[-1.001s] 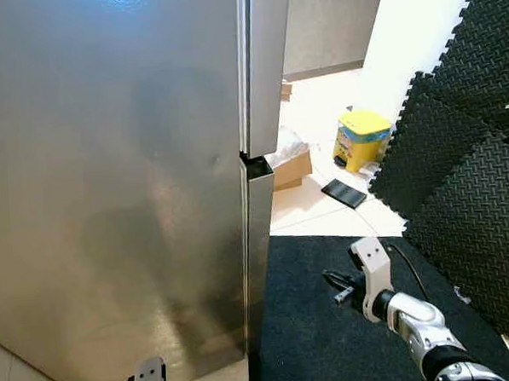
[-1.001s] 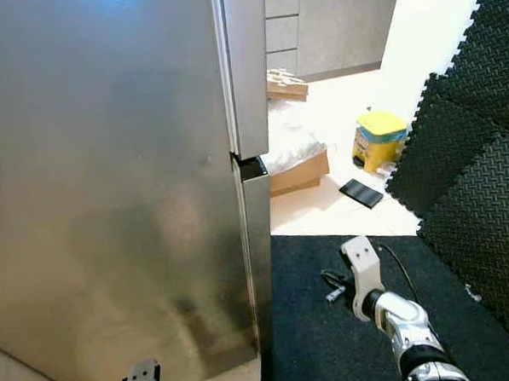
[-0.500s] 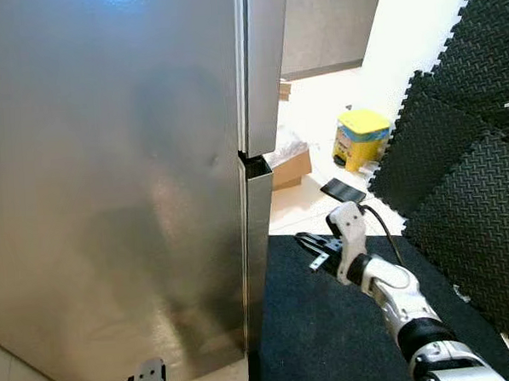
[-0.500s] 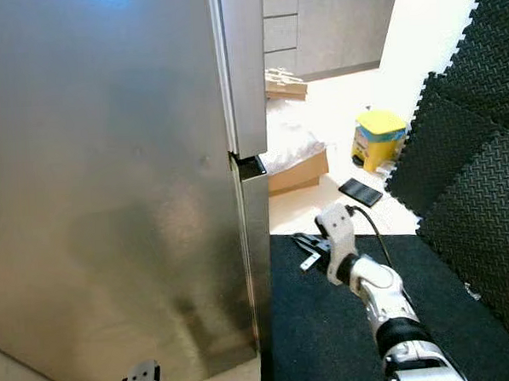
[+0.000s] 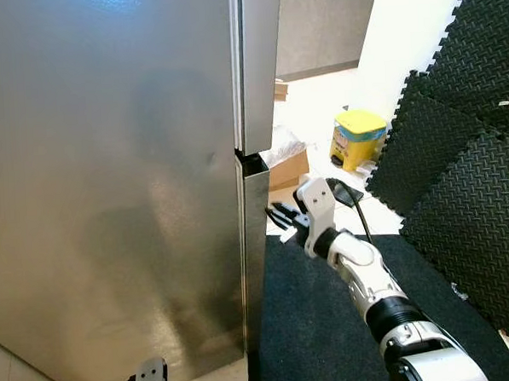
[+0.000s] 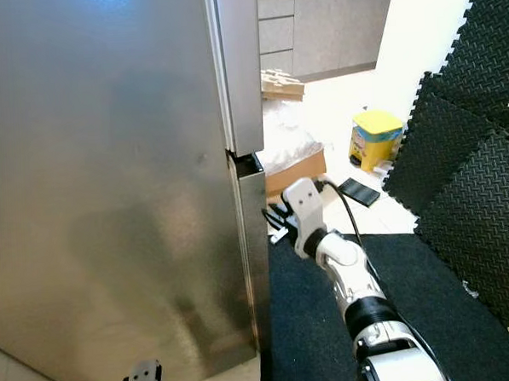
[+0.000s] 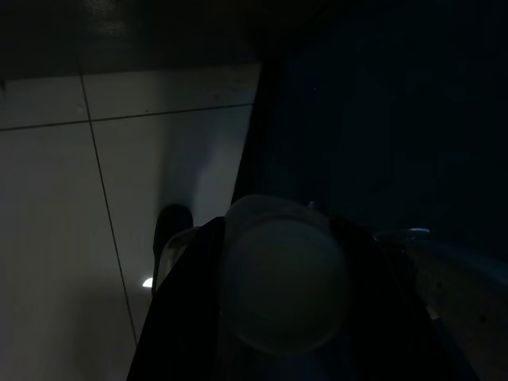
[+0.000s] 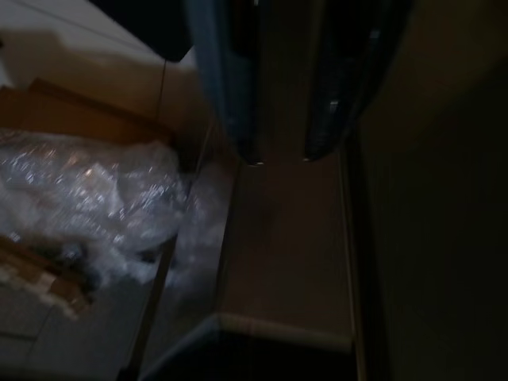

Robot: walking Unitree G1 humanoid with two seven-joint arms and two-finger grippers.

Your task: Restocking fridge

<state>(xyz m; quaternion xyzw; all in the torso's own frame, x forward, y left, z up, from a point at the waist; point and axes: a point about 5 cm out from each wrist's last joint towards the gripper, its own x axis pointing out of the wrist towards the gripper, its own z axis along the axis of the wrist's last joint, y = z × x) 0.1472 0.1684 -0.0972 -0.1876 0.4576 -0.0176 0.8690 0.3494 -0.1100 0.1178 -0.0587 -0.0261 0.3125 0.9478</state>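
Steel fridge (image 5: 109,181), tiled floor (image 5: 319,119), black mat (image 5: 321,323)

Right arm (image 5: 370,278): silver, jointed, with black band near the forearm; extended forward and up from lower right, white wrist housing (image 5: 315,200) at its end, black cable looped along the top.

Right gripper (image 5: 279,216): two long black fingers (image 8: 238,87), pointed leftward, held slightly apart with a narrow gap between them; tips level and parallel in the right wrist view.

Left arm: hanging low, idle; white wrist part with black cable (image 5: 150,375) at bottom edge.

Left gripper (image 7: 278,302): dark, in shade; pale rounded shape between blurred black fingers, finger state not discernible.
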